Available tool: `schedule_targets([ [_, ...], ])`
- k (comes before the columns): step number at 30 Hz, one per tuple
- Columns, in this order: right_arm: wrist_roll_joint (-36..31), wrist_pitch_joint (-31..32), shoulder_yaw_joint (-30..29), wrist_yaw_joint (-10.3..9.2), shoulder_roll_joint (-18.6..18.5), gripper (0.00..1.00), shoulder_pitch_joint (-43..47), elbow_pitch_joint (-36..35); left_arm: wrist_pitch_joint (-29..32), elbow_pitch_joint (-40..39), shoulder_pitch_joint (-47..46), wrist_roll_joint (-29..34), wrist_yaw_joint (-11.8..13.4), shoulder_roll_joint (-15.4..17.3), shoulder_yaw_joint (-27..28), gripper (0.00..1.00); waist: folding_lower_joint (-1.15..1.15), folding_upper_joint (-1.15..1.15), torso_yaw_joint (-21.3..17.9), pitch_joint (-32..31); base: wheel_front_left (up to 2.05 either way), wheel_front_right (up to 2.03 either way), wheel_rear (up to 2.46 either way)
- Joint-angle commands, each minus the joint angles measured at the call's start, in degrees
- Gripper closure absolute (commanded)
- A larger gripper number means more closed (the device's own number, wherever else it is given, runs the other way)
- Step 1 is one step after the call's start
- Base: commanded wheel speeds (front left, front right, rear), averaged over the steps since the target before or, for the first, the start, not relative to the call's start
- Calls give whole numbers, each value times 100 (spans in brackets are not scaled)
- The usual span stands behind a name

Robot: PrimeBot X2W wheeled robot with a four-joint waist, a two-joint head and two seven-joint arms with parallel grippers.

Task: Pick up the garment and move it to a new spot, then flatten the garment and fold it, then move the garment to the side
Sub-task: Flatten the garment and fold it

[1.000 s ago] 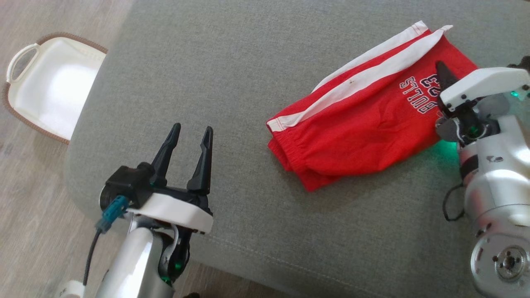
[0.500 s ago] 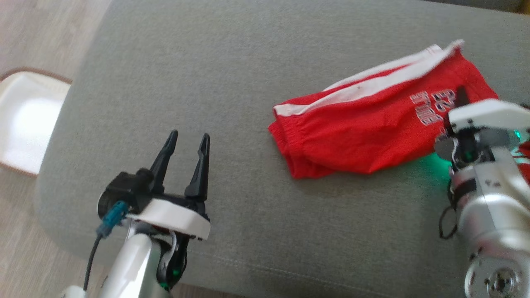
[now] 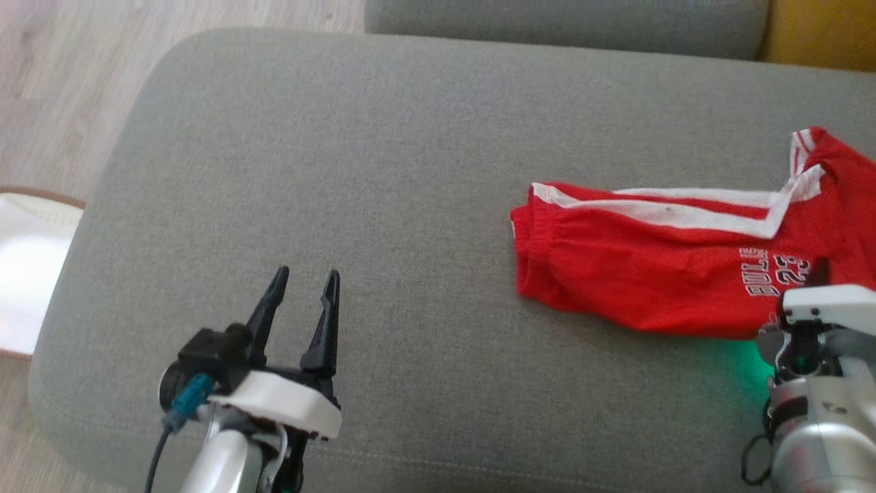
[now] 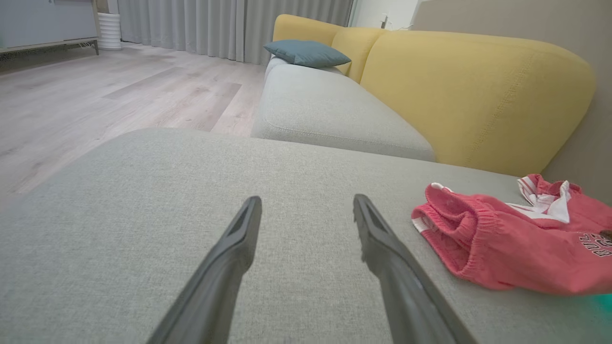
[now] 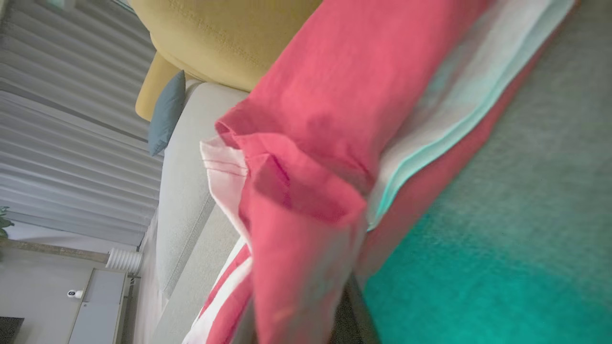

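The garment [image 3: 650,287] is a pair of red shorts with white side stripes and dark lettering. It lies on the right part of the grey seat cushion [image 3: 383,157]. My right gripper [image 3: 816,275] is at its middle, shut on the fabric beside the lettering. In the right wrist view the red cloth [image 5: 311,119] hangs folded over the fingers and hides their tips. My left gripper [image 3: 304,284] hovers open over the bare cushion at the lower left, well apart from the garment's waistband end [image 4: 459,224].
A white basket with a brown rim [image 3: 27,274] stands on the wooden floor to the left of the cushion. Behind the cushion are a second grey seat [image 4: 330,110], a yellow backrest [image 4: 468,95] and a blue pillow [image 4: 306,52].
My right gripper has shut on the garment's middle, and the cloth goes on to the right past it. The head camera has turned, so the whole picture has shifted. The left gripper stays open.
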Motion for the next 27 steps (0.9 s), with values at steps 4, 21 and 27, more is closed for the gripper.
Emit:
schedule_targets([
  [4,-91,10,74,19,68,100,-22,-427,-52,-201,-43,18,2,42,127,0,0,0,-40,-76,0,0,0],
  [21,935,211,1818,19,88,100,242,-1311,-52,-118,51,69,-11,42,73,0,0,0,100,-244,0,0,0],
  [27,1694,178,3080,19,88,100,564,-1903,-52,-96,63,69,9,42,54,0,0,0,49,-317,0,0,0],
])
